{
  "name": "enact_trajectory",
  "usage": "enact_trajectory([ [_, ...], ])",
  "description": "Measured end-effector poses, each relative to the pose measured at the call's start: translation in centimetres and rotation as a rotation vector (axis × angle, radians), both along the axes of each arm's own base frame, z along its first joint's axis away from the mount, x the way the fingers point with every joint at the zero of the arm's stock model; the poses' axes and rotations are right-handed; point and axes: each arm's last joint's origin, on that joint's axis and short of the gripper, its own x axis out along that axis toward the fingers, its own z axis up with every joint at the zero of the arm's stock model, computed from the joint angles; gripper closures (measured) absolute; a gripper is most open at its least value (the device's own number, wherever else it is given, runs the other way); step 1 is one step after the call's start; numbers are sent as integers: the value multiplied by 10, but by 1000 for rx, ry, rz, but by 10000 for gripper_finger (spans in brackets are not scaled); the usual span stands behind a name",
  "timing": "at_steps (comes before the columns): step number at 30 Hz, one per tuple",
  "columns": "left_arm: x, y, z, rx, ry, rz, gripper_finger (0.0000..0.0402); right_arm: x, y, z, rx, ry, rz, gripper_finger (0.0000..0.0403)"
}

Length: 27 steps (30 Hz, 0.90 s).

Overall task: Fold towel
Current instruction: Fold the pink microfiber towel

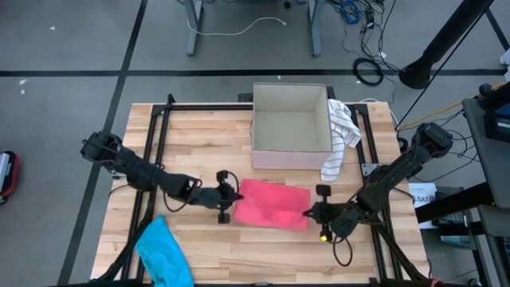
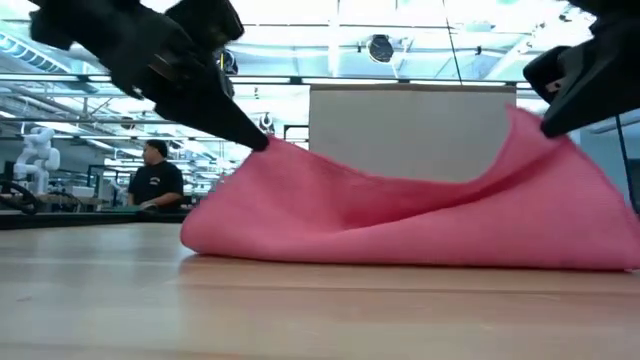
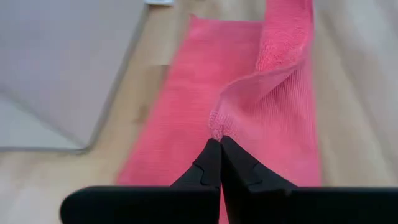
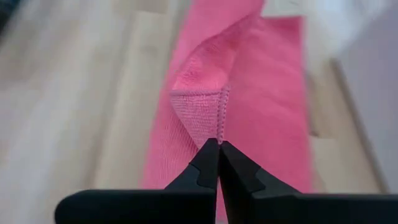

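A pink towel (image 1: 271, 205) lies in the middle of the wooden table, its lower layer flat on the wood. One edge is raised at both ends and sags in the middle (image 2: 420, 180). My left gripper (image 1: 229, 199) is shut on the towel's left end and my right gripper (image 1: 313, 213) is shut on its right end. Both are a little above the table. My left gripper pinches a corner of the towel at its left end (image 3: 216, 127) between the tips of its two fingers, slanting down from the table's left. That corner is lifted off the table while the rest of the towel lies below. My right gripper pinches a hemmed corner at the towel's right end (image 4: 219, 127) between its fingertips, slanting down from the table's right. The corner is raised (image 2: 530, 125) and the cloth drapes from it down to the table.
An open cardboard box (image 1: 291, 127) stands just behind the towel, with a striped white cloth (image 1: 341, 135) lying beside it on the right. A blue cloth (image 1: 163, 251) lies at the near left corner. A person (image 2: 157, 175) is in the room beyond the table.
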Motion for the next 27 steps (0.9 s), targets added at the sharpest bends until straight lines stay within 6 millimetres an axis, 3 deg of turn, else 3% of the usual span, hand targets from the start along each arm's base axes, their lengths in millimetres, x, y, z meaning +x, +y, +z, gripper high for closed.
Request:
enact_trajectory([
  [10,8,32,-3,-39,25,82,401,-4,-14,-10,-16,88,-160,397],
  [15,6,36,-6,-60,65,92,390,-3,-15,-16,-28,116,-186,334],
  [21,7,35,-8,-42,67,110,323,0,-19,-18,-32,120,-213,234],
  [27,8,38,-12,-24,79,139,267,3,-11,-15,-47,79,-115,204],
])
